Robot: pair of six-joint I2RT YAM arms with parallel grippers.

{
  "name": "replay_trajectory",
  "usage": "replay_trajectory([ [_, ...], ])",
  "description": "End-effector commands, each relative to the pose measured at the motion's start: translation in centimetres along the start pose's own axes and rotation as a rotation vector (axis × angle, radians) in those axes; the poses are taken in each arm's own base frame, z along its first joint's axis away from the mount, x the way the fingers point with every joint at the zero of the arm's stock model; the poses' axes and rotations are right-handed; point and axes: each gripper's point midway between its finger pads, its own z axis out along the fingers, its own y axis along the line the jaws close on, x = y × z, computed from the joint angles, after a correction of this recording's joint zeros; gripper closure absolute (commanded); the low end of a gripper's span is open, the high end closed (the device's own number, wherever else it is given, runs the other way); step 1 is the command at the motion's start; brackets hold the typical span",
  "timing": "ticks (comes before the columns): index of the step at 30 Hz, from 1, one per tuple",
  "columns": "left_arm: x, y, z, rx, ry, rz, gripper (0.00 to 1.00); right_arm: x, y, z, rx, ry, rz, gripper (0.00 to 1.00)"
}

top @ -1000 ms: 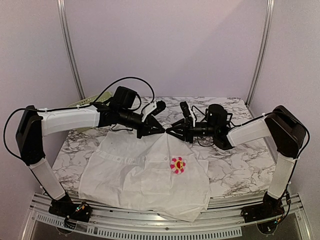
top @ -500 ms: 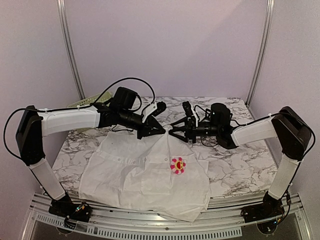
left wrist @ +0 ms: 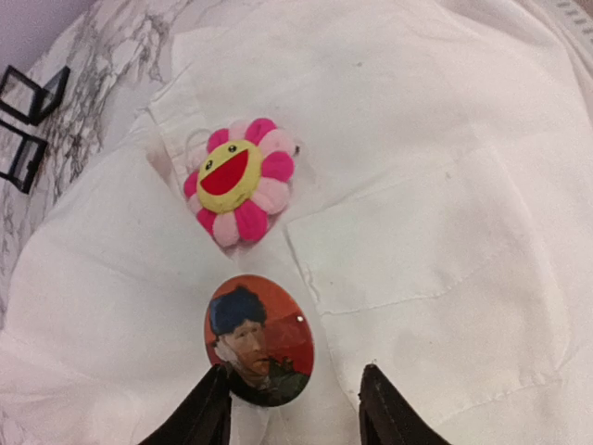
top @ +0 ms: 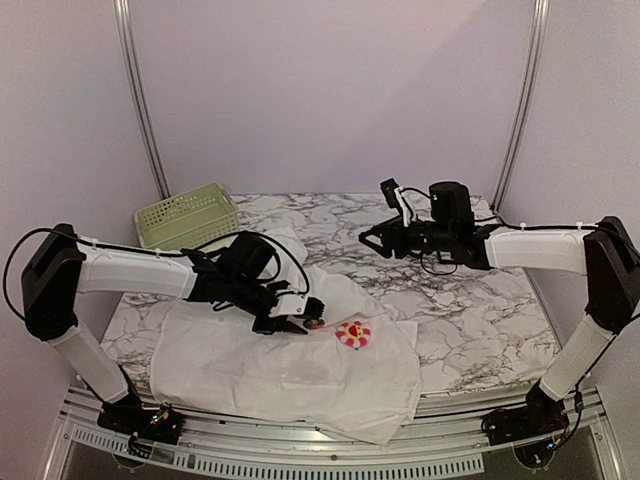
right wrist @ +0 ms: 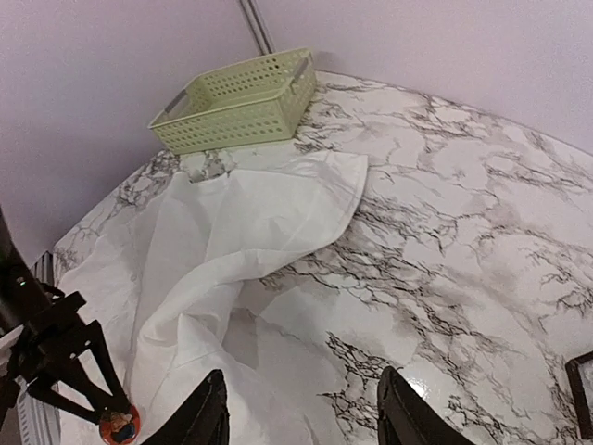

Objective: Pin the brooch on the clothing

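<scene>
White shirt [left wrist: 445,111] fills most of the frame, lying creased. Marble surface [left wrist: 102,46] shows bare at 10 o'clock.

Flower brooch [left wrist: 239,181] sits on the cloth, just off centre toward 10 o'clock: pink petals, yellow face, red open mouth.

Round badge [left wrist: 259,338] lies at 6 o'clock of the flower, near it but apart. It shows a portrait of a man in a blue cap on an orange-red ground.

Chest pocket [left wrist: 417,250] is at 2 o'clock of the badge, its top edge slanting.

Left end effector [left wrist: 295,417] at 6 o'clock, jaws apart. One finger [left wrist: 206,417] meets the badge's lower rim at 8 o'clock; the other stands clear at 4 o'clock.

Two black square frames [left wrist: 32,93] at 9 o'clock edge, unidentified.
</scene>
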Motion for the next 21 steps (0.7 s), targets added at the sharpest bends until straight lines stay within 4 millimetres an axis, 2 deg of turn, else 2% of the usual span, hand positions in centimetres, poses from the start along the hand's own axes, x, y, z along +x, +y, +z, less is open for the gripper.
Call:
replay_trajectory([
  [1,0.7,-3.1,-1.6,0.110,0.089,0.256,0.38,5.7,-7.7,-0.4,0.430,0.270,0.190,0.46],
  [2,0.5,-3.1,-2.1,0.117,0.096,0.239,0.33,5.7,-7.9,-0.1,0.438,0.281,0.198,0.45],
  [4,-0.2,-2.5,-3.1,0.100,0.113,0.171,0.28,5.2,-7.8,1.0,0.412,0.287,0.199,0.42],
  [5,-0.6,-1.8,-3.6,0.078,0.124,0.123,0.27,5.5,-8.0,1.7,0.398,0.303,0.202,0.41],
  [7,-1.0,-0.1,-5.0,0.012,0.144,0.004,0.27,5.1,-7.5,3.2,0.337,0.318,0.207,0.39],
  [8,-1.0,1.1,-5.9,-0.027,0.146,-0.067,0.27,5.6,-7.2,4.3,0.293,0.335,0.215,0.38],
  [9,-0.6,2.4,-6.9,-0.072,0.150,-0.160,0.26,5.0,-6.5,5.1,0.236,0.325,0.225,0.36],
  [12,4.3,7.8,-10.9,-0.278,0.257,-0.459,0.26,4.3,-3.4,7.5,0.041,0.310,0.243,0.18],
  [14,9.6,10.7,-13.5,-0.447,0.383,-0.634,0.27,2.9,-2.2,9.1,0.011,0.289,0.214,0.16],
  [15,12.5,11.7,-15.0,-0.543,0.452,-0.712,0.27,3.1,-2.4,10.3,0.027,0.300,0.207,0.16],
  [16,15.3,12.6,-16.5,-0.639,0.520,-0.784,0.28,1.8,-2.5,11.2,0.042,0.282,0.189,0.16],
  [18,20.2,13.0,-19.0,-0.764,0.642,-0.911,0.29,0.7,-3.5,13.3,0.098,0.263,0.204,0.17],
  [20,24.3,12.2,-20.1,-0.793,0.760,-1.001,0.30,2.8,-4.6,15.9,0.139,0.307,0.271,0.18],
  [21,25.8,11.6,-20.5,-0.789,0.808,-1.033,0.30,3.4,-4.6,16.7,0.156,0.322,0.297,0.19],
])
